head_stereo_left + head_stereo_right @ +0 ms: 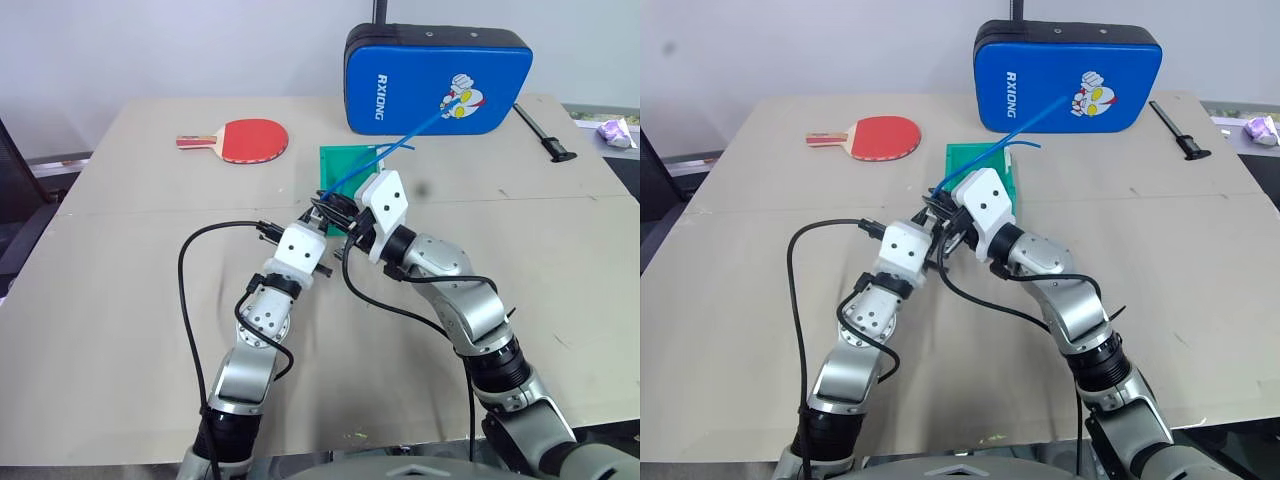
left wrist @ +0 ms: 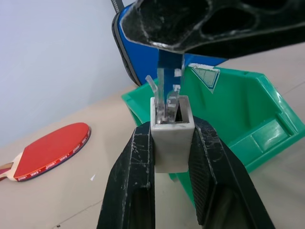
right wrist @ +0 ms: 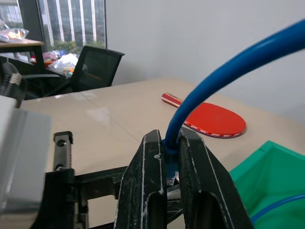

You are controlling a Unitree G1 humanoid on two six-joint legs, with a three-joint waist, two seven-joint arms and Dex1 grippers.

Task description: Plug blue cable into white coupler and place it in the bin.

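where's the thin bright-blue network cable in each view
Left eye view: thin bright-blue network cable rises from the grippers toward the blue padded case.
Right eye view: same cable, centre.
Left wrist view: its clear plug at the white coupler.
Right wrist view: arcs up from the black fingers.
Shared landmark: red table-tennis bat.

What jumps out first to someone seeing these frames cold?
The two grippers meeting mid-table, just in front of the green bin: the left gripper clamps the white coupler, and the right gripper pinches the blue cable, its clear plug at the coupler's socket. Behind them, a big blue padded case stands at the table's far edge, with a red table-tennis bat lying to its left.
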